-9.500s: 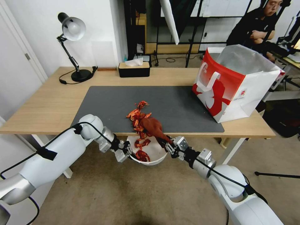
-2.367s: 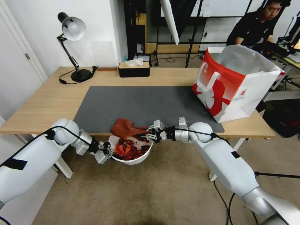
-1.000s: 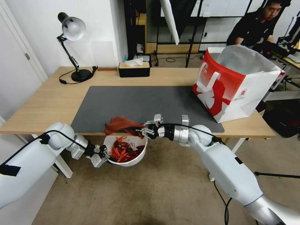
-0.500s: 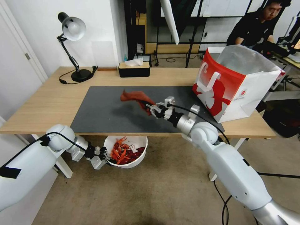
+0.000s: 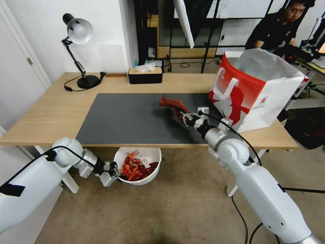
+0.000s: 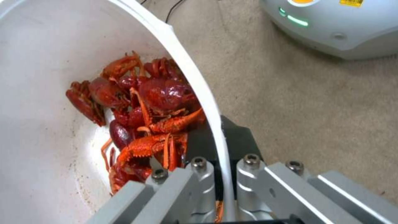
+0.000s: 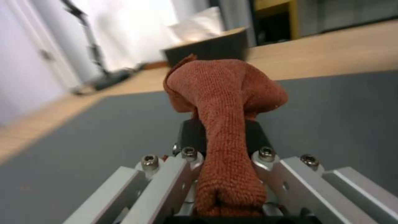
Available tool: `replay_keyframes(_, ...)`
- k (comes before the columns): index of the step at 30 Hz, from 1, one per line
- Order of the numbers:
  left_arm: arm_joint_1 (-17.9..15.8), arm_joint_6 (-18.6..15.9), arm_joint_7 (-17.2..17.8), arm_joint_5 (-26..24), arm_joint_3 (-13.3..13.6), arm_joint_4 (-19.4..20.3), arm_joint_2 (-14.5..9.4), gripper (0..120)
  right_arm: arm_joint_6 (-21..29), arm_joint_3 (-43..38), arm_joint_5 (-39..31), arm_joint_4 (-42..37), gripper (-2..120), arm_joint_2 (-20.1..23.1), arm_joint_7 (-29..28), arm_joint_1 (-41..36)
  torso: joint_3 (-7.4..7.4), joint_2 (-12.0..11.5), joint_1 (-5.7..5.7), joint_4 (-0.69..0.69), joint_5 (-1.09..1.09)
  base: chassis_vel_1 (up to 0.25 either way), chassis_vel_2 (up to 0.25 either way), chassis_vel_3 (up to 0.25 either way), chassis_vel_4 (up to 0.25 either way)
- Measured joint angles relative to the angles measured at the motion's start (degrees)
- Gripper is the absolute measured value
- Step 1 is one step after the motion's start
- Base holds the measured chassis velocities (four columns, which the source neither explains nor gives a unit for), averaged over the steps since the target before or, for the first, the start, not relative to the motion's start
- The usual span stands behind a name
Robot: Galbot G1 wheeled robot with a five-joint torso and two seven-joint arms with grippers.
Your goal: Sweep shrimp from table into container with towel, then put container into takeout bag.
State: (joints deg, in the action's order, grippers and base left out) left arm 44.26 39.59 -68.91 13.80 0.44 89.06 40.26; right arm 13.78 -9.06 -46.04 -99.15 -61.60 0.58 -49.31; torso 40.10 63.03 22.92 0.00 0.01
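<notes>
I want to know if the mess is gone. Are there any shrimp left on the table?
No, the table and its grey mat have no shrimp on them; they lie in the white bowl held below the edge.

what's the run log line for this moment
left gripper: shut on container rim, below table edge | shrimp: in container | right gripper: shut on towel, above mat | takeout bag: on table

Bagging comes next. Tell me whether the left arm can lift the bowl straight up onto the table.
Probably not: the left gripper holds the bowl partly under the table edge, so it must pull out first.
</notes>
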Motion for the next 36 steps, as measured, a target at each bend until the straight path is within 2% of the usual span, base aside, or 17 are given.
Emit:
replay_keyframes(5, 0.5, 0.1, 0.0, 0.3, -0.1, 0.1, 0.2, 0, 0.0, -0.5, 6.1, -0.4, 7, 0.3, -3.0, -1.0, 0.0, 0.0, 0.0, 0.0, 0.0, 0.0, 0.0, 0.0, 0.0)
replay_keyframes(7, 0.7, 0.1, 0.0, 0.6, -0.1, 0.3, 0.5, 0, 0.3, -0.6, 11.7, -1.0, 7, 0.3, -5.8, -2.3, 0.0, 0.0, 0.0, 0.01, 0.0, 0.0, 0.0, 0.0, 0.0)
replay_keyframes(8, 0.7, 0.1, 0.0, 0.6, -0.1, 0.3, 0.5, 0, 0.3, -0.6, 11.7, -1.0, 7, 0.3, -5.8, -2.3, 0.0, 0.0, 0.0, 0.01, 0.0, 0.0, 0.0, 0.0, 0.0)
replay_keyframes(10, 0.7, 0.2, 0.1, 0.9, -0.1, 0.3, 0.8, 0, 0.9, -0.6, 16.5, -1.2, 7, 0.1, -9.1, -3.6, 0.0, 0.0, 0.0, 0.0, 0.0, 0.0, 0.0, 0.0, 0.0)
replay_keyframes(14, 0.8, 0.4, 0.1, 1.0, -0.1, 0.3, 1.0, 0, 2.2, -0.2, 18.0, -1.2, 7, -0.7, -13.6, -4.5, 0.0, 0.0, 0.0, 0.0, 0.0, 0.0, 0.0, 0.0, 0.0)
replay_keyframes(16, 0.8, 0.5, 0.1, 1.0, 0.0, 0.3, 1.0, 0, 2.5, -0.2, 17.9, -1.0, 8, -1.0, -14.0, -4.6, 0.0, 0.0, 0.0, 0.01, 0.0, 0.0, 0.0, 0.0, 0.0)
replay_keyframes(18, 0.8, 0.5, 0.1, 1.0, 0.0, 0.3, 1.0, 0, 3.1, -0.1, 17.7, -1.0, 15, -1.3, -14.6, -4.7, 0.0, 0.0, 0.0, 0.01, -0.01, 0.0, 0.0, 0.0, 0.0)
replay_keyframes(19, 0.8, 0.5, 0.1, 1.0, 0.0, 0.3, 1.0, 0, 3.1, -0.1, 17.7, -1.0, 15, -1.3, -14.6, -4.7, 0.0, 0.0, 0.0, 0.01, -0.01, 0.0, 0.0, 0.0, 0.0)
replay_keyframes(23, 0.8, 0.6, 0.1, 1.0, -0.1, 0.3, 0.6, 0, 5.3, 0.0, 17.5, -1.8, 33, -1.6, -15.5, -4.1, 0.0, 0.0, 0.0, 0.0, -0.01, 0.0, 0.0, 0.0, 0.0)
replay_keyframes(24, 0.8, 0.6, 0.1, 1.0, -0.1, 0.3, 0.6, 0, 5.3, 0.0, 17.5, -1.8, 33, -1.6, -15.5, -4.1, 0.0, 0.0, 0.0, 0.0, -0.01, 0.0, 0.0, 0.0, 0.0)
replay_keyframes(26, 1.0, 0.7, 0.1, 1.0, -0.2, 0.3, 0.5, 0, 6.5, 0.3, 17.8, -2.6, 44, -1.8, -17.0, -3.9, 0.0, 0.0, 0.0, 0.01, -0.01, 0.0, 0.0, 0.0, 0.0)
replay_keyframes(28, 1.0, 0.7, 0.1, 1.0, -0.2, 0.3, 0.5, 0, 6.9, 0.3, 18.0, -2.9, 47, -1.8, -17.4, -3.9, 0.0, 0.0, 0.0, 0.01, -0.01, 0.0, 0.0, 0.0, 0.0)
replay_keyframes(32, 1.3, 0.7, 0.1, 1.0, -0.2, 0.6, 0.5, 0, 9.0, 0.4, 19.4, -4.7, 67, -1.7, -19.2, -4.2, 0.0, 0.0, 0.0, 0.0, -0.01, 0.0, 0.0, 0.0, 0.0)
replay_keyframes(33, 1.3, 0.7, 0.1, 1.0, -0.2, 0.6, 0.5, 0, 9.0, 0.4, 19.4, -4.7, 67, -1.7, -19.2, -4.2, 0.0, 0.0, 0.0, 0.0, -0.01, 0.0, 0.0, 0.0, 0.0)
replay_keyframes(36, 1.4, 0.6, 0.1, 1.0, -0.3, 0.7, 0.4, 0, 8.5, 0.3, 19.6, -5.9, 80, -1.5, -19.4, -4.9, 0.0, 0.0, 0.0, 0.01, 0.0, 0.0, 0.0, 0.0, 0.0)
